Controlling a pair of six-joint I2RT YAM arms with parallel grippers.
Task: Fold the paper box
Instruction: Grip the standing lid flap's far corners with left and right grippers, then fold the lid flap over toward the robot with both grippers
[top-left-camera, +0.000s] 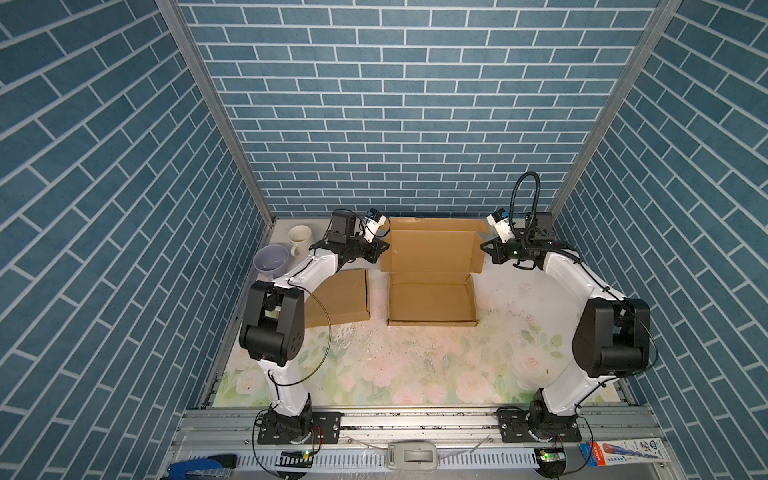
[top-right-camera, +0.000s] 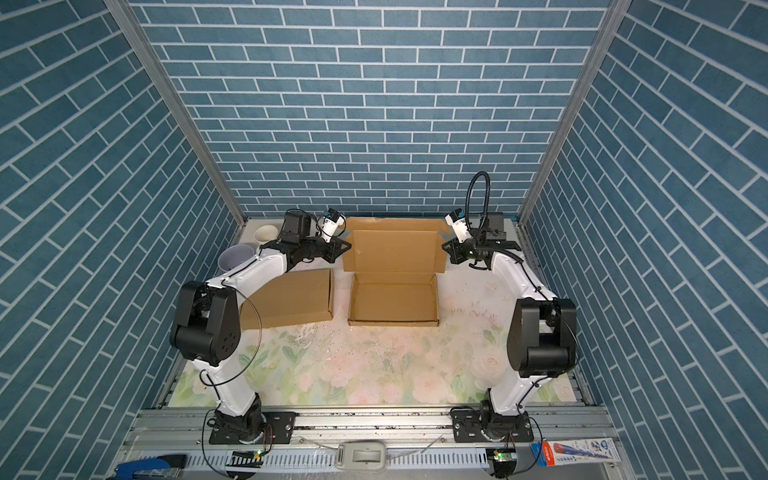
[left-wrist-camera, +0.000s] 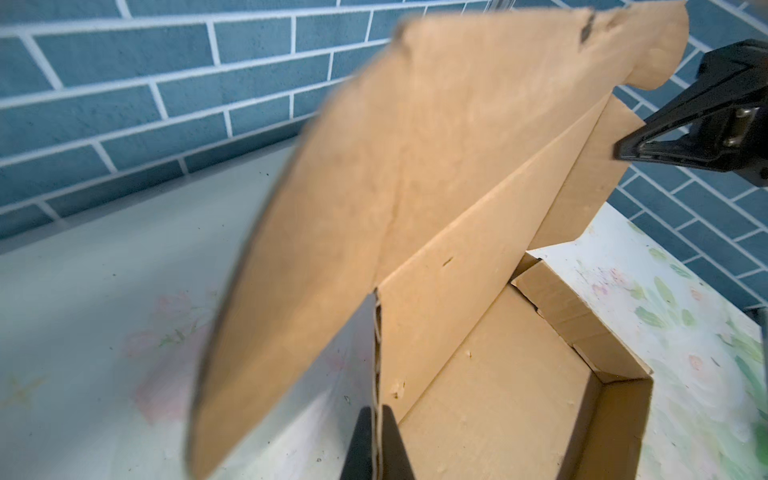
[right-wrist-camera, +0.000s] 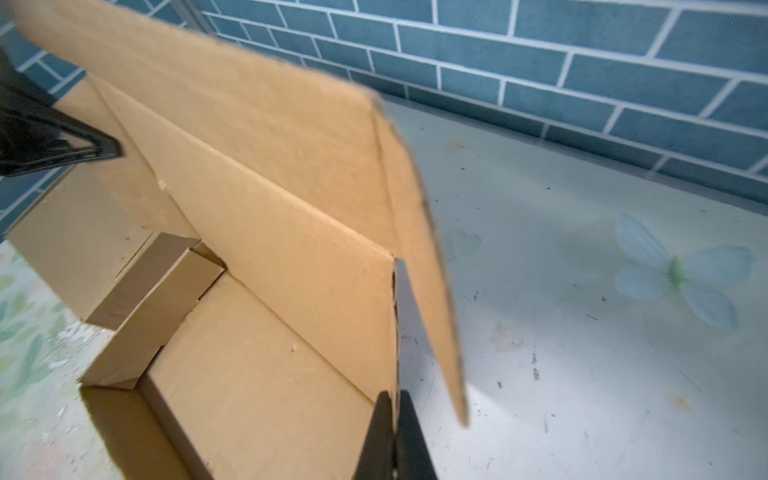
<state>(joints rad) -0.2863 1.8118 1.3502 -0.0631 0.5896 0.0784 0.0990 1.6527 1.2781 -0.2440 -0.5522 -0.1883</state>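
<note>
Lid edges of paper box (top-left-camera: 432, 253) clamped between left fingers (left-wrist-camera: 358, 446) and right fingers (right-wrist-camera: 415, 442), seemingly tight

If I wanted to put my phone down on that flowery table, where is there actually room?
The widest bare stretch of table lies between the open box and the front rail. A smaller patch sits between that box and the right arm. The back left is crowded: mug, bowl, second box, left arm above.

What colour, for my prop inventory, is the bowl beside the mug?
Pale lavender. The bowl shows best in a top view.
</note>
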